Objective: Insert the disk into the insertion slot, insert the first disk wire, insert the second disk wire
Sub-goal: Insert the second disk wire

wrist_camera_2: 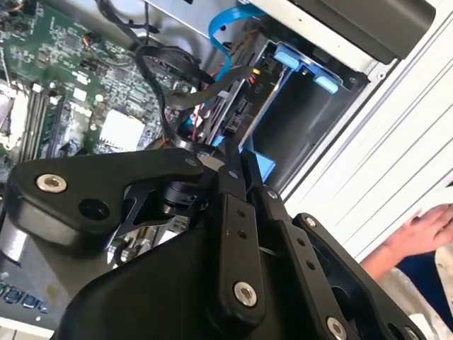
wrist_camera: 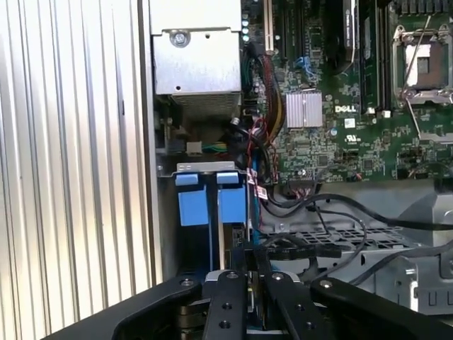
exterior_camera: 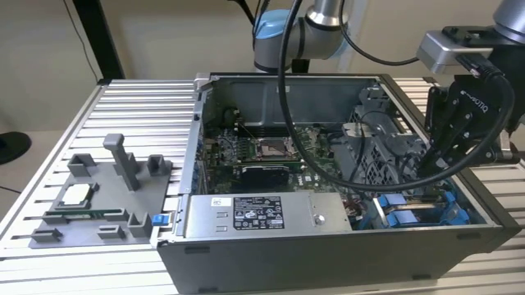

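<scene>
My gripper (exterior_camera: 433,161) reaches down into the open computer case at the exterior view's right. It hangs over the insertion slot (exterior_camera: 410,212), a grey bay with blue rails. In the first wrist view the disk (wrist_camera: 231,242) stands edge-on in that bay under a blue carrier tab (wrist_camera: 230,205). The neighbouring bay (wrist_camera: 191,248) is dark. In both wrist views the gripper (wrist_camera: 248,261) (wrist_camera_2: 232,152) is shut. A thin blue disk wire (wrist_camera: 249,185) curves beside the bay, clear of its fingertips. A black wire (wrist_camera_2: 177,88) loops just beside them.
The motherboard (exterior_camera: 262,150) fills the case floor and the grey power-supply box (exterior_camera: 262,215) lies along its front. A grey parts tray (exterior_camera: 98,196) sits on the slatted table at the exterior view's left. A person's hand (wrist_camera_2: 425,227) rests outside the case wall.
</scene>
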{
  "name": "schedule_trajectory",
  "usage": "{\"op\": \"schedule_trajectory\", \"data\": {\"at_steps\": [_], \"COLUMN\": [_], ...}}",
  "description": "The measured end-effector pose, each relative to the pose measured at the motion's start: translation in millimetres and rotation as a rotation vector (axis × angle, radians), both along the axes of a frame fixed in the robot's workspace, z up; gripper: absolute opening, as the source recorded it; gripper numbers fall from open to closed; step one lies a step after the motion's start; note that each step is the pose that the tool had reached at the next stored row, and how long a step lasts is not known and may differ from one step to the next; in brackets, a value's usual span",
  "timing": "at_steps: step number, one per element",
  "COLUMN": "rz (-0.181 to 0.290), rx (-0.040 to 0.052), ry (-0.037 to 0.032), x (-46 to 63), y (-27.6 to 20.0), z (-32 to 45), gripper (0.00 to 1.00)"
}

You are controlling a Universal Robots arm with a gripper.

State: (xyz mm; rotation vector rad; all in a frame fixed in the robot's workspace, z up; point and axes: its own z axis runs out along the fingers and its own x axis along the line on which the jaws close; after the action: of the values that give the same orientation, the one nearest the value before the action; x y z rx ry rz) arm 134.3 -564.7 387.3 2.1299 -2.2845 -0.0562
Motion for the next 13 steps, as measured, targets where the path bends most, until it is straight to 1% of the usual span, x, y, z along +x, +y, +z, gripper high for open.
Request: {"op": "schedule_trajectory", "data": {"at_steps": [2,4,9,11,13], "rz": [0.005,0.010,0.023,0.023,0.024], "rx": [-0.0130,-0.0229,-0.0376,-0.0417,-0.0524], "ry": [0.0000,0.0000,0.0000,0.0000,0.0000], "x": [0.0,0.0,-0.6,-1.0,-1.0], "y": [0.0,-0.1,-0.2,-0.3,-0.2], "z": [-0.7,-1.2,-2.0,-2.8,-3.8], "gripper": [0.00,0.00,0.00,0.00,0.00]}}
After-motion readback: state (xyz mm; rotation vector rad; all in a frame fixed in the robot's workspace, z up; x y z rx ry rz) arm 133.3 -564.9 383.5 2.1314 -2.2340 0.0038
